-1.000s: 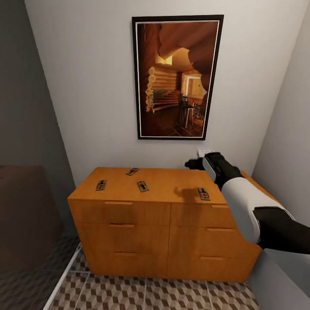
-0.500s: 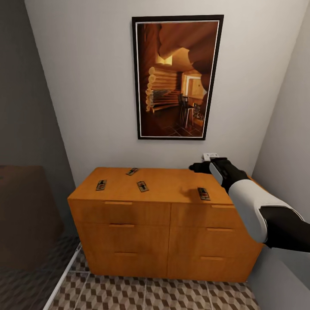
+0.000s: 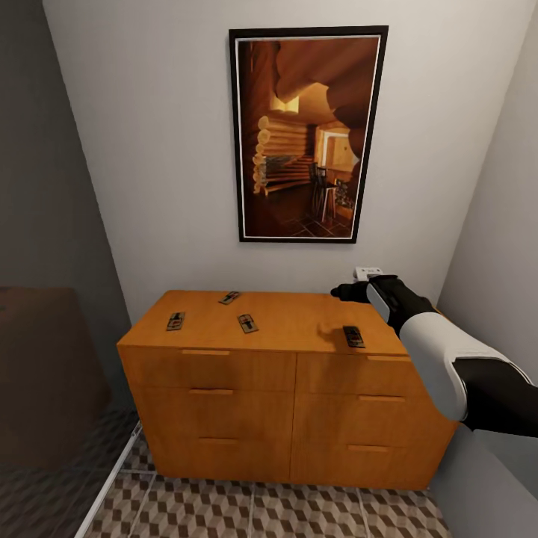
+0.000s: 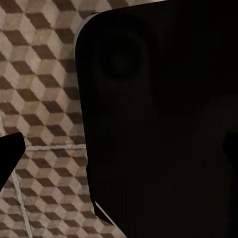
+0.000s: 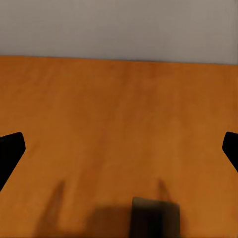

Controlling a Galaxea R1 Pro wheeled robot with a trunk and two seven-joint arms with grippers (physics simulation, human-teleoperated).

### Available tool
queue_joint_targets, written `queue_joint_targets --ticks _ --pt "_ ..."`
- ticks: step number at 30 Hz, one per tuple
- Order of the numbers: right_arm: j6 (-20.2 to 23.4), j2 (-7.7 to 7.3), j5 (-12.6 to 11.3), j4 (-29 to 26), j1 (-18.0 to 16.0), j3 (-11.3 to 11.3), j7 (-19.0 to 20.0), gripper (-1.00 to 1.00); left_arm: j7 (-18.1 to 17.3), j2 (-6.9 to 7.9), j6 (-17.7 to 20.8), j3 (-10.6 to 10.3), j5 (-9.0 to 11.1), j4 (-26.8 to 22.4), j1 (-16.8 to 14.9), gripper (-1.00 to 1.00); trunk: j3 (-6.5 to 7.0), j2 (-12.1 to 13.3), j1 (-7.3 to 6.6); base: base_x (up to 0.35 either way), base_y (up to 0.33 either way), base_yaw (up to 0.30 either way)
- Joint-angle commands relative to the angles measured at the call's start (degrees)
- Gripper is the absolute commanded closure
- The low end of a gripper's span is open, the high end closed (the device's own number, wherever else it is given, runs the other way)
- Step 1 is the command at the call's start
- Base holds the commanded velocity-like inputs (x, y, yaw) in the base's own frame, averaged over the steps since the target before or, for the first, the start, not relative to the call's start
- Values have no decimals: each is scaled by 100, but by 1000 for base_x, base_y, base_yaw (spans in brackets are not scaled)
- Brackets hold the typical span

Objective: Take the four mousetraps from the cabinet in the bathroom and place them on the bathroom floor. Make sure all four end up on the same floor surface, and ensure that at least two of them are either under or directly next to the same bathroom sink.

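1. Four mousetraps lie on the cabinet (image 3: 299, 321) top: left edge (image 3: 175, 321), back (image 3: 229, 297), middle (image 3: 247, 323), right front (image 3: 353, 336).
2. Right arm reaches across the cabinet's right end; right gripper (image 3: 345, 291) hovers above the rightmost trap, fingers spread wide (image 5: 11, 151), empty.
3. Left gripper (image 4: 119, 148) open over the bathroom floor (image 4: 44, 74).

The right arm is reaching forward and slightly inward, white forearm leading into a black wrist. The right gripper (image 3: 345, 292) is hovering with its fingers spread wide (both dark fingertips (image 5: 11, 153) are sitting at opposite edges of the right wrist view). The left gripper's fingertip (image 4: 10, 153) is pointing downward, likewise spread.
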Motion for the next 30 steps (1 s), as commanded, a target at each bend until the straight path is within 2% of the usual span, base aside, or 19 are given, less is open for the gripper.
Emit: queue_joint_targets --ticks 1,14,21,25,30 --pt "31 -3 0 -9 -1 9 19 -100 -2 3 -9 -35 -7 -10 3 -100 -5 -3 0 0 0 0" --pt "30 -9 2 94 8 9 6 -100 -2 4 -9 -35 -7 -10 3 -100 -5 -3 0 0 0 0" --pt "76 -60 5 107 9 9 -23 -100 -2 -2 -9 -35 -7 -10 3 -100 -5 -3 0 0 0 0" --pt "271 -100 8 74 9 0 -35 -100 -2 -4 -9 -35 -7 -10 3 -100 -5 -3 0 0 0 0" --pt "853 -243 9 -17 9 -12 -39 -100 -2 -5 -9 -35 -7 -10 3 -100 -5 -3 0 0 0 0"
